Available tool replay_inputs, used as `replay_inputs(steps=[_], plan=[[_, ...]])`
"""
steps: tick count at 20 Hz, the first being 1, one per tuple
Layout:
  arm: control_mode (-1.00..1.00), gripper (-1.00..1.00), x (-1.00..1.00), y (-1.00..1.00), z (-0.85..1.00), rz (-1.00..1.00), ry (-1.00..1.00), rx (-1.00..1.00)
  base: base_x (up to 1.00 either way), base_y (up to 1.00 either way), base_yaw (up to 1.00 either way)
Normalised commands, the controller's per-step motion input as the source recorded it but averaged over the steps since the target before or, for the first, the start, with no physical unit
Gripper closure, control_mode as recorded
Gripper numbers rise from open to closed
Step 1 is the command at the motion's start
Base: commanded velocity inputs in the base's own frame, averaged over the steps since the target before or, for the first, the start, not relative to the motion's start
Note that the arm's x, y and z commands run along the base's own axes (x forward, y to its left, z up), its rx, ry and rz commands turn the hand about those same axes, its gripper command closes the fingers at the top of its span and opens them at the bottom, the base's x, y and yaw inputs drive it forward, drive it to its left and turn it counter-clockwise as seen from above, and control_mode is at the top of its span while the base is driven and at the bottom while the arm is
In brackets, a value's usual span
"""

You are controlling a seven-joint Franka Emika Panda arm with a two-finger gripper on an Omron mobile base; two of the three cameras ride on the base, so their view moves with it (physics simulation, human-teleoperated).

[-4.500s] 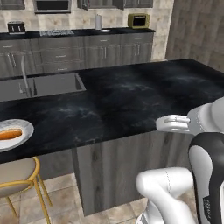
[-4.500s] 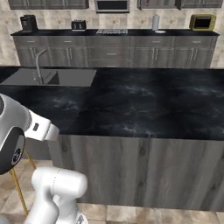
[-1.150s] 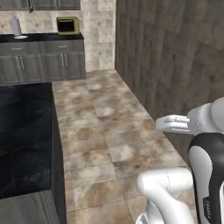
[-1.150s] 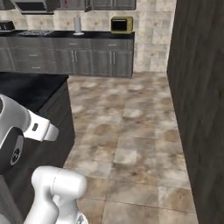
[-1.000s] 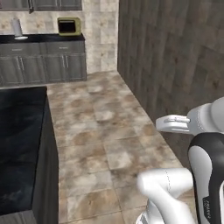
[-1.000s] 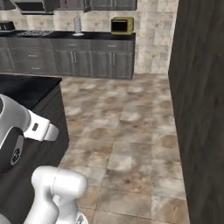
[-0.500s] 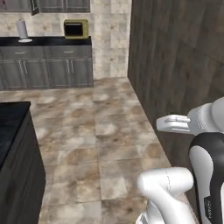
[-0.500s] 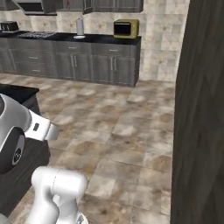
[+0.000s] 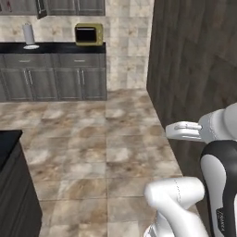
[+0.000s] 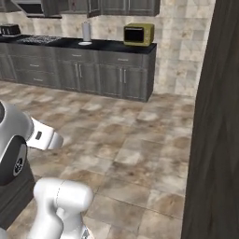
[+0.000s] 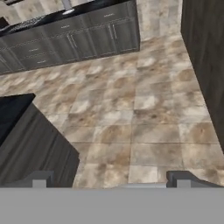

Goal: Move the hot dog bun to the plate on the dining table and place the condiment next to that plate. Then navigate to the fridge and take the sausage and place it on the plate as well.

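My gripper (image 11: 112, 180) is open with nothing between its fingertips (image 11: 41, 178), held out level over the tiled floor. It juts from the white arm in the left base view (image 9: 169, 131) and the right base view (image 10: 55, 140). One black-topped corner of the dining table (image 11: 22, 131) lies to the lower left of the hand, and it also shows in the left base view (image 9: 8, 139). A tall dark grey slab, the fridge (image 9: 194, 69), rises on the right, also seen in the right base view (image 10: 214, 116) and hand view (image 11: 205, 52). The hot dog bun, plate, condiment and sausage are out of view.
Beige stone floor tiles (image 9: 92, 152) stretch between the table and the fridge. Along the back wall runs a grey cabinet row with a black counter (image 10: 93, 44), carrying a yellow microwave (image 10: 138, 33) and a paper towel roll (image 10: 86, 31).
The whole picture has shifted: the base has swung right, so the dining table has slid off to the left and the dark fridge slab has grown on the right. The arm's pose is unchanged.
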Motion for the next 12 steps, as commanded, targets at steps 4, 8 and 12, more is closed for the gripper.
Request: replay_inputs(steps=[4,8,12], plan=[[1.00,-1.00,0.00,0.00,0.00,0.00,0.00,0.00,1.00,-0.04,0.03],[1.00,-1.00,0.00,0.00,0.00,0.00,0.00,0.00,1.00,0.00,0.01],[1.00,-1.00,0.00,0.00,0.00,0.00,0.00,0.00,1.00,-0.01,0.06]])
